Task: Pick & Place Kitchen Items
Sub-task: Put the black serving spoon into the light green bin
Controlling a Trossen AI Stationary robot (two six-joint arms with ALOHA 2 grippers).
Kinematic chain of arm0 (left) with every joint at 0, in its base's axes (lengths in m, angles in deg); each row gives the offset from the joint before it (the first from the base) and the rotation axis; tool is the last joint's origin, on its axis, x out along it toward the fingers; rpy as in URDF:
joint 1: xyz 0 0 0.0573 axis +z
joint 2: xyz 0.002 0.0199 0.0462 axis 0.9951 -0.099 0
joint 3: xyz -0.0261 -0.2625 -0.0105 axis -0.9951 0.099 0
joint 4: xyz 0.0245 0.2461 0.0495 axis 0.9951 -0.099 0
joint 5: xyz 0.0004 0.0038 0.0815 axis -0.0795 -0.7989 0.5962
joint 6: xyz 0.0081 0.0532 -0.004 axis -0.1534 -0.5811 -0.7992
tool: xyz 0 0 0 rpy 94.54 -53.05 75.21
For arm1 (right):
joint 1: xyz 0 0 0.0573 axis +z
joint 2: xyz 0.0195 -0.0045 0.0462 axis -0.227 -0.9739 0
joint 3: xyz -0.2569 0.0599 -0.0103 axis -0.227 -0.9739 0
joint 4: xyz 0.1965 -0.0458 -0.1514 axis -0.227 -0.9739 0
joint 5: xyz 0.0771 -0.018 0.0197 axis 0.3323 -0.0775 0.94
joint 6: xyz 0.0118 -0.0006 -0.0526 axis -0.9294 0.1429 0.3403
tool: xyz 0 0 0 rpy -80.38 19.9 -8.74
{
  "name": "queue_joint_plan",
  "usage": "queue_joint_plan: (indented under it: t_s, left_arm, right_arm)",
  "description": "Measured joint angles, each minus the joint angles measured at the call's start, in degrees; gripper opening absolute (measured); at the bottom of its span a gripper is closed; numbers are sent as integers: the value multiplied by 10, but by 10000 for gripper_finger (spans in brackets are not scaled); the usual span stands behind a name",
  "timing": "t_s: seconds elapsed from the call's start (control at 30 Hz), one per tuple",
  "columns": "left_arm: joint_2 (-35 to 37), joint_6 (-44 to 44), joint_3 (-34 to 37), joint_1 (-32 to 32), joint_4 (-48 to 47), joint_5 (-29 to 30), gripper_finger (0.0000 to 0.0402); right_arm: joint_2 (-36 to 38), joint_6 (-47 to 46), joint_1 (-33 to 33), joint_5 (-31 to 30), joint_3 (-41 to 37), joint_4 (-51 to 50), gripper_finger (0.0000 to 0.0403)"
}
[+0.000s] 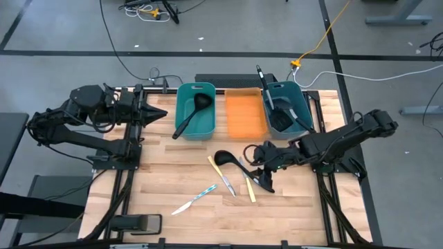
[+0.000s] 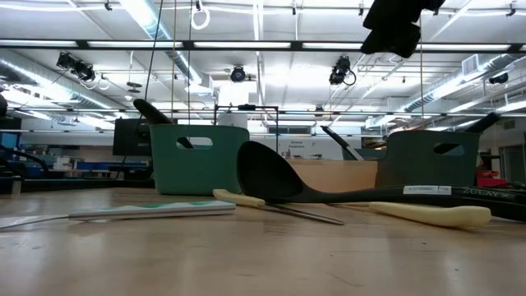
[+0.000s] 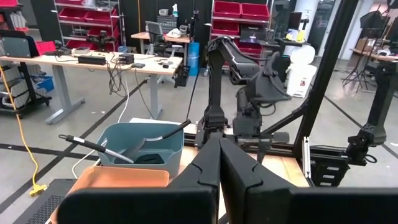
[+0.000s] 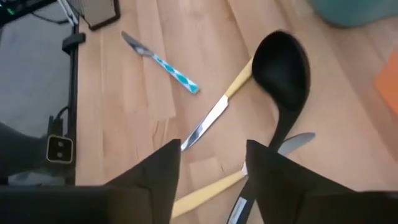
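Several utensils lie flat on the wooden table. A black ladle runs its handle toward my right arm. Near it are two pale-yellow-handled knives and a light-blue-handled knife. My right gripper hovers open above the ladle's handle and one yellow handle, well clear of the table. My left gripper is shut at the table's far left, holding nothing.
At the far edge stand a left teal bin holding a black ladle, an orange tray and a right teal bin holding several black utensils. Bare wood lies to the near left.
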Motion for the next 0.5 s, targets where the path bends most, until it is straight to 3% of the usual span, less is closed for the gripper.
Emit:
queue_joint_plan:
  t_s: [0.23, 0.5]
  left_arm:
    - [0, 0, 0, 0, 0, 0, 4]
    - [0, 0, 0, 0, -1, 0, 4]
  right_arm:
    - [-34, -10, 4, 50, 0, -7, 231]
    - [-81, -25, 4, 86, 0, -36, 235]
